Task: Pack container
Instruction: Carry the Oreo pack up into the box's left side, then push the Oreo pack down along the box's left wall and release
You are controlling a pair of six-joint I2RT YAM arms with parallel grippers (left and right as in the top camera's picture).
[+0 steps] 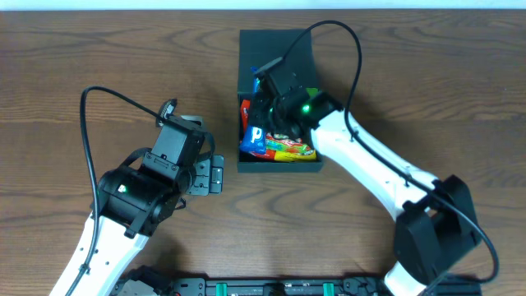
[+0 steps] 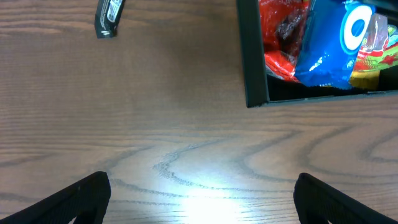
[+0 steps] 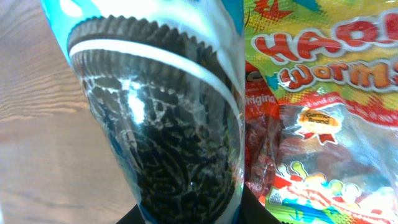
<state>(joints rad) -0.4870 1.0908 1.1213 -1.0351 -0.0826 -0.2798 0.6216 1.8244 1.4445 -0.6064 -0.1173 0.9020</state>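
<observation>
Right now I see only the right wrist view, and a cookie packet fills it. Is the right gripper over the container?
Observer: Yes. The overhead view shows the right gripper low over the container, among the snack packets.
Operator: Is the lid open?
Observer: Yes, the lid is folded back on the far side.
Operator: Where is the left gripper?
Observer: The left gripper is open over bare table, left of the container, holding nothing.
</observation>
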